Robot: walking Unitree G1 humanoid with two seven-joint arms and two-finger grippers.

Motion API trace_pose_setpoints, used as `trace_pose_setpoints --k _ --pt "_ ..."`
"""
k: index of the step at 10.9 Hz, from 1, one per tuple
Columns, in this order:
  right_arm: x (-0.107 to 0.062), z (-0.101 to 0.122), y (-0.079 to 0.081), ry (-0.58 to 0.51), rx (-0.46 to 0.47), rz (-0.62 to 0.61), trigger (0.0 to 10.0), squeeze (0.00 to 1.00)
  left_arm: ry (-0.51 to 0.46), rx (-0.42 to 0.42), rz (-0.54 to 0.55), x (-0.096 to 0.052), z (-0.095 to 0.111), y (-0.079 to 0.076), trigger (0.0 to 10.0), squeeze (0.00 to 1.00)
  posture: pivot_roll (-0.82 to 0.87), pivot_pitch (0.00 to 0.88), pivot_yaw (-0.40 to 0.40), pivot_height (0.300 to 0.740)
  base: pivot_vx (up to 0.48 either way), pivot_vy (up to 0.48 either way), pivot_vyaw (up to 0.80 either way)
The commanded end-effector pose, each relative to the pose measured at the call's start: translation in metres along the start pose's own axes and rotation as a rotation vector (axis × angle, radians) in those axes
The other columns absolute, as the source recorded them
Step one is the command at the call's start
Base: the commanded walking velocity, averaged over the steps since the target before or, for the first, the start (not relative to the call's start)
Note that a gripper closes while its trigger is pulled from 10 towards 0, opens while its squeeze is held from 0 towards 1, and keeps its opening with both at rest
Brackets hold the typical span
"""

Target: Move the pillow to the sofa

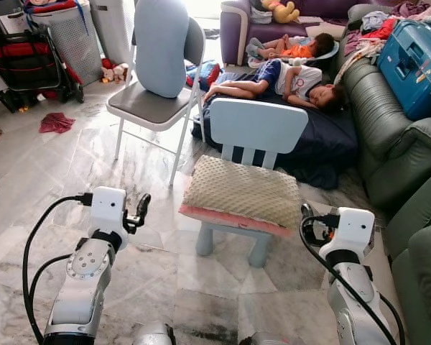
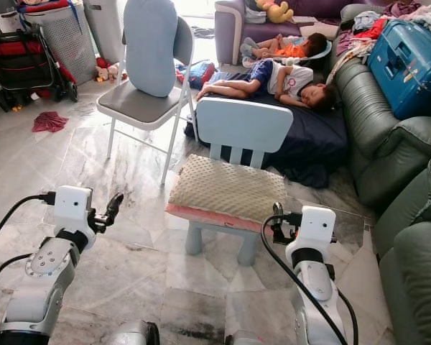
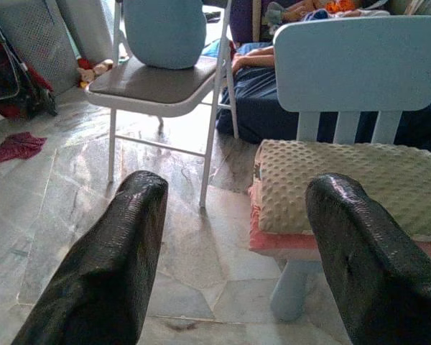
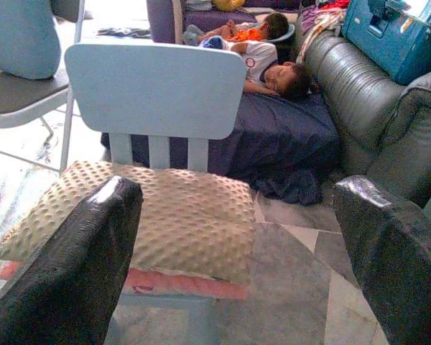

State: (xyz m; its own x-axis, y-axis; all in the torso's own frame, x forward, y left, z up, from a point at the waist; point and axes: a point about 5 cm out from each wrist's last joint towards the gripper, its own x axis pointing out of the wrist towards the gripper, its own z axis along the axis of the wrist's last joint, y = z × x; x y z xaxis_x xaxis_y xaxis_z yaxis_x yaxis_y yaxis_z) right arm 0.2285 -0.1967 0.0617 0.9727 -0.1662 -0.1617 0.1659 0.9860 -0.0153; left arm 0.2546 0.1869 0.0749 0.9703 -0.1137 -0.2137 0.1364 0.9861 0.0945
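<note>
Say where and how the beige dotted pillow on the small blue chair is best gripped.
Probably at its two short side edges, one gripper each. The pillow lies flat on the small chair, overhanging the seat, with the backrest behind it. The left gripper and right gripper, both open, flank it, so come in from the front corners.

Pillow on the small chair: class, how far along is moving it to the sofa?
Done: nothing; the pillow lies on the small chair. In hand: left pincer and right pincer, both open, flank it without touching. Left: grasp, lift and carry it to the green sofa.
</note>
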Motion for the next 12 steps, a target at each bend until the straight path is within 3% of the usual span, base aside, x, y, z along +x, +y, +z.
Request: trace_pose_setpoints --k 1,8,10,12 --pt "0.000 0.004 0.000 -0.009 -0.010 0.000 10.0 0.00 -0.012 0.003 0.007 -0.002 0.002 0.002 10.0 0.00 -0.04 0.014 -0.031 0.740 0.000 0.000 0.00" --pt "0.000 0.004 0.000 -0.009 -0.010 0.000 10.0 0.00 -0.012 0.003 0.007 -0.002 0.002 0.002 10.0 0.00 -0.04 0.014 -0.031 0.740 0.000 0.000 0.00" --pt "0.016 0.015 0.001 -0.041 -0.005 0.007 10.0 0.00 -0.069 0.048 -0.014 0.008 0.019 0.013 10.0 0.00 -0.02 0.024 -0.038 0.740 0.000 0.000 0.00" --pt "0.015 0.016 0.002 -0.044 -0.003 0.010 10.0 0.00 -0.070 0.035 -0.019 0.006 0.019 0.010 10.0 0.00 -0.03 0.033 -0.037 0.740 0.000 0.000 0.00"
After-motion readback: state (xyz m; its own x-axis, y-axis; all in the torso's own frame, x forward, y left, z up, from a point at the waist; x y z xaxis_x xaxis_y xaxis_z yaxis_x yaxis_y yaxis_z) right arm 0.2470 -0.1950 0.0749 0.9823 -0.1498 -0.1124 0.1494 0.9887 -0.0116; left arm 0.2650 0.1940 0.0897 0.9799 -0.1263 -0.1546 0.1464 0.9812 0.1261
